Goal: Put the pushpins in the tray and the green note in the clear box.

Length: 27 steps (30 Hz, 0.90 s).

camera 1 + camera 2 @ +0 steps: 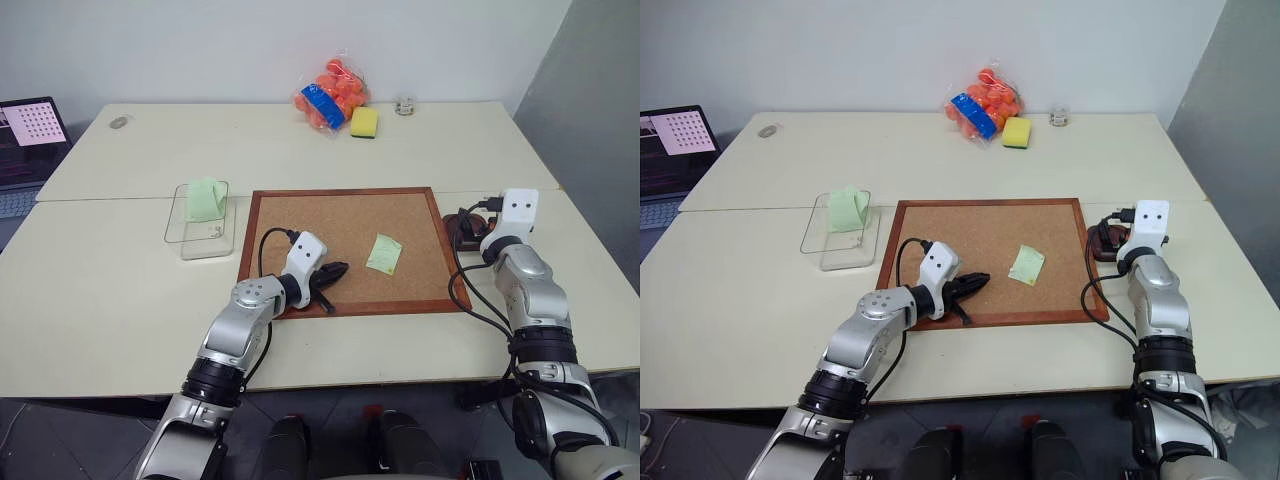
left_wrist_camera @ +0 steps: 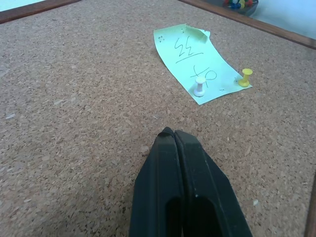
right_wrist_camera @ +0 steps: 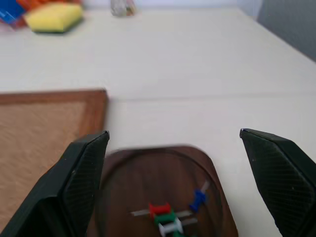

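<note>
A wood-framed cork board (image 1: pixel 330 225) is laid flat at the middle of the tabletop (image 1: pixel 120 300). At the far edge, a bag of orange balls (image 1: pixel 332 92) is placed, with a yellow-and-green sponge (image 1: pixel 364 122) just beside it and a small glass jar (image 1: pixel 404 105) nearby. A laptop (image 1: pixel 25 150) is positioned beyond the far left corner.

Office or lab room, pale tables (image 1: pixel 300 150), laptop (image 1: pixel 25 150), cork board (image 1: pixel 350 225), plain walls

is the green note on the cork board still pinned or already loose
Pinned. The green note lies on the cork board with a white pushpin and a yellow pushpin standing in its near edge.
</note>
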Each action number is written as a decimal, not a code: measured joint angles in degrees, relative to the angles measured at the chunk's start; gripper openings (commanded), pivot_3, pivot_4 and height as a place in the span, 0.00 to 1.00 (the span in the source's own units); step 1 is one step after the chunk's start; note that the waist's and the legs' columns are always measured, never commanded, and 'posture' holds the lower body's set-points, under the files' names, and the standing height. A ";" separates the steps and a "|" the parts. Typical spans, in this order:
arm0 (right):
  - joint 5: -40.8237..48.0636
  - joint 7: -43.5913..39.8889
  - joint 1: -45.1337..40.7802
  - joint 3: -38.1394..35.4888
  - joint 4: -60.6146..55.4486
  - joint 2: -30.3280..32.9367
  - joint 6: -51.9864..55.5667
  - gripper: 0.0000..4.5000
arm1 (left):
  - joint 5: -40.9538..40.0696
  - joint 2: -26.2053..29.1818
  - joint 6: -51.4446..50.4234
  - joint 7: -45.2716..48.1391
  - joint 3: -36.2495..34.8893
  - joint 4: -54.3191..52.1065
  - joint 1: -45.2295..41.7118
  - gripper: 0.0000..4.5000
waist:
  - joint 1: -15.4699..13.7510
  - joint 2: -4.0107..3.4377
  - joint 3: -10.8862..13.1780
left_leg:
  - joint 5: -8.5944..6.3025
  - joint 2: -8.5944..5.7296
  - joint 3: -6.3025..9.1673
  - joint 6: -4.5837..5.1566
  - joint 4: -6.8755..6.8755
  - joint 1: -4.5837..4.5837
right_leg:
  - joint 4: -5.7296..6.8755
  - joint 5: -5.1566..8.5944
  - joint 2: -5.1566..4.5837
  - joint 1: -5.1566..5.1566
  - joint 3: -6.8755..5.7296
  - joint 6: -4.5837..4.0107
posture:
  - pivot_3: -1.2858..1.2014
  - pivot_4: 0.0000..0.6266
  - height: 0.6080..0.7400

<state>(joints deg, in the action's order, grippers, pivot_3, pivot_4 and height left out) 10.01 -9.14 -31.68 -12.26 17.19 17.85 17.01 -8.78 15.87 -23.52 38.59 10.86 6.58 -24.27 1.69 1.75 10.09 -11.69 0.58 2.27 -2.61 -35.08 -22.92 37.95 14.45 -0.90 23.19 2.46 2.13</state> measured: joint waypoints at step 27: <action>4.03 -33.32 13.89 20.26 -10.78 2.05 -5.27 0.79 | 0.42 -0.26 -0.06 -0.30 0.02 0.14 -0.15 0.00 | -0.11 0.00 0.00 | 0.00 0.00 0.03 0.00 -0.04 0.01 | -0.05 0.04 0.00 -0.03 -0.03 0.15 | 0.52 0.24 1.00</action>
<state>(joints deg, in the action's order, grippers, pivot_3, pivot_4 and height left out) 14.04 -42.46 -17.79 8.00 6.41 19.90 11.75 -8.36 15.60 -23.58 38.29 10.88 6.73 -24.42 1.58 1.75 10.09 -11.69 0.58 2.30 -2.61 -35.12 -22.91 37.90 14.49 -0.90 23.16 2.42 2.28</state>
